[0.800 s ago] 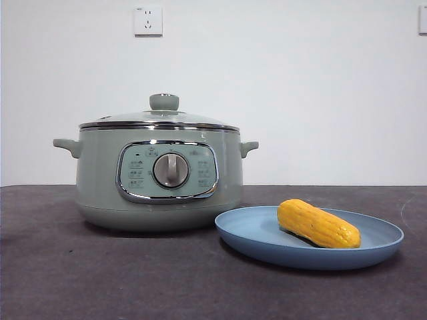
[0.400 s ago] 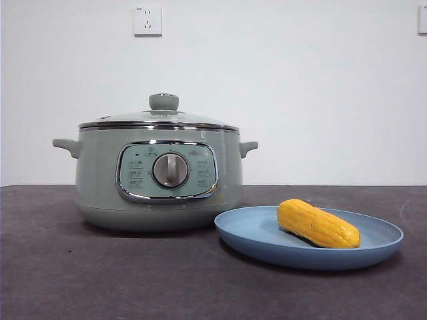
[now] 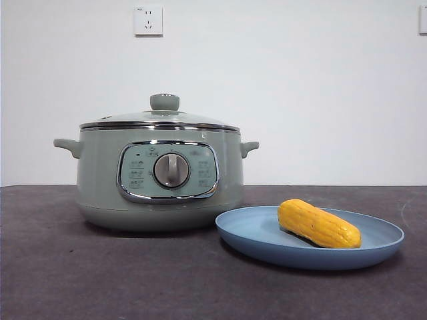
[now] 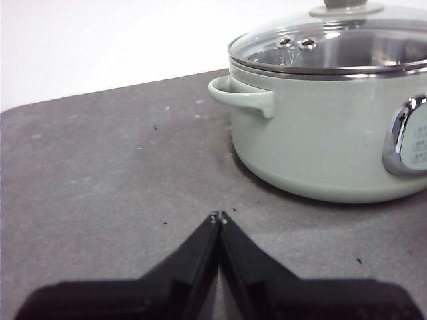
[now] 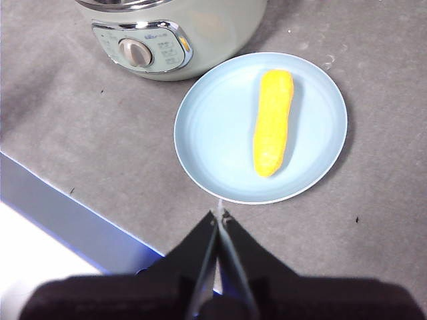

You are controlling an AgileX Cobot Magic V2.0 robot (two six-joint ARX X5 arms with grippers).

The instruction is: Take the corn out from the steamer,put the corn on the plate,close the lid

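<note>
On the dark grey table: steamer sits toward the left in front view, upright, lid seated on its rim, chrome edge flush all round, pale green knob on top. Control panel w/ silver dial faces the front cam. Two side handles visible.

Plate is just beside the steamer on its right in front view, close to the pot base; can't tell if they touch. Corn lies on its side on the plate, roughly mid-plate, angled, one tapered end toward the steamer. Right wrist view confirms: corn fully inside the plate rim, not overhanging.

Left gripper: jaws pressed together, tips meeting, nothing between them. Hangs over bare table, apart from the steamer, on the side w/ the handle. Lid seen closed from this angle too, two small vent holes in the glass.

Right gripper: jaws also closed tip to tip, empty. Sits above the table near the plate's rim, corn well clear of it. Table edge shows near this gripper.

Neither arm shows in front view. Wall socket on the white wall behind the pot.
</note>
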